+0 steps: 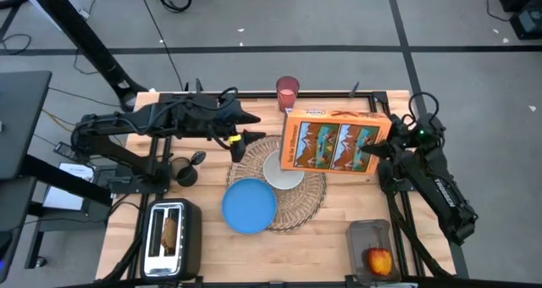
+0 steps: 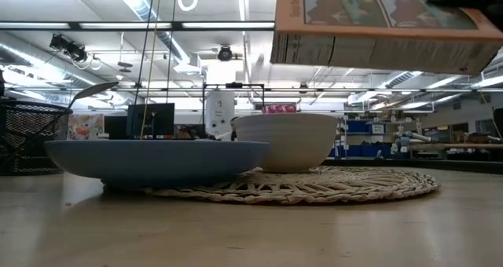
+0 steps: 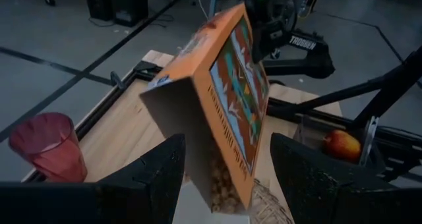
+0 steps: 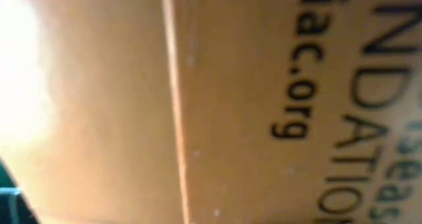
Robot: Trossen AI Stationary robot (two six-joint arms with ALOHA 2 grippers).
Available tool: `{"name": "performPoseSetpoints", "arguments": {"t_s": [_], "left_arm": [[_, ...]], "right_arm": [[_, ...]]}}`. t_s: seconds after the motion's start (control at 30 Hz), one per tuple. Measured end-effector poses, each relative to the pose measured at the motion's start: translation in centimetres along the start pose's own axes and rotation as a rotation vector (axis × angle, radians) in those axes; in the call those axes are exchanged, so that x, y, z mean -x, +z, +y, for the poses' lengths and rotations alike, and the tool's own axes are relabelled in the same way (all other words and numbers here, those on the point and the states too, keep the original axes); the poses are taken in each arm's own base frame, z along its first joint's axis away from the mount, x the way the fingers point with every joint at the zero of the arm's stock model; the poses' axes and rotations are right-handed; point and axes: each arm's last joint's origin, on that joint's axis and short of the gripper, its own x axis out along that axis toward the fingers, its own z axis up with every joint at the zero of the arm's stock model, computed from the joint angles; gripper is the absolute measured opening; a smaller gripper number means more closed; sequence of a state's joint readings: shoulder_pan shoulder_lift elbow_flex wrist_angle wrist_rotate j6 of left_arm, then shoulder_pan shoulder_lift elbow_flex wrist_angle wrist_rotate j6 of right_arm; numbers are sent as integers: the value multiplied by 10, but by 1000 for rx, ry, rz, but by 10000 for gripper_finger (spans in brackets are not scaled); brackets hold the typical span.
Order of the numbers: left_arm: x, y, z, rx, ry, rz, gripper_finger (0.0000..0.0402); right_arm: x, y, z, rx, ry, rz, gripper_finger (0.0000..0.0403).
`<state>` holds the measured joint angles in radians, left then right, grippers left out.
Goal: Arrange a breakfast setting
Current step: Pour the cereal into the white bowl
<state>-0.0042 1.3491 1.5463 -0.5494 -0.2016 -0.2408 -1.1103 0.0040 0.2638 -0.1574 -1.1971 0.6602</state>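
Note:
The orange cereal box [image 1: 330, 144] hangs on its side above the white bowl [image 1: 284, 174], its open end [image 3: 221, 184] showing cereal. My right gripper [image 1: 378, 149] is shut on its right end. My left gripper [image 1: 241, 144] is open, level beside the open end; its fingers [image 3: 151, 178] show on either side of it, apart from it. The bowl rests on the round wicker placemat [image 1: 296, 199]. The blue plate [image 1: 250, 206] rests on the placemat's near-left edge. The pink cup [image 1: 287, 93] stands at the far edge. The box [image 2: 377, 23] also shows in the low view, above the bowl [image 2: 287, 141]. My right gripper holds the cereal box by its closed right end [image 1: 371, 149], coming level from the table's right. The box is lifted clear, lying lengthwise from right to left, printed face up, open end over the bowl. The box's side [image 4: 264, 105] fills the wrist view and hides the fingers.
A toaster [image 1: 169, 235] holding a toast slice stands at the near left. A black mesh holder [image 1: 182, 171] with the spoon stands left of the placemat. The red-yellow apple [image 1: 379, 259] lies in a clear container at the near right.

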Motion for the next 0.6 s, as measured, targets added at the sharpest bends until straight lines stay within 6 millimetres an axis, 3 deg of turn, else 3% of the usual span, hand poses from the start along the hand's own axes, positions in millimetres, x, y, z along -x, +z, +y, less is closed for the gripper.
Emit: {"name": "performPoseSetpoints", "arguments": {"t_s": [0.6], "left_arm": [[-3,-3,-3,30,-5,18,228]], "right_arm": [[0,-7,-6,-19,-47,18,262]]}}
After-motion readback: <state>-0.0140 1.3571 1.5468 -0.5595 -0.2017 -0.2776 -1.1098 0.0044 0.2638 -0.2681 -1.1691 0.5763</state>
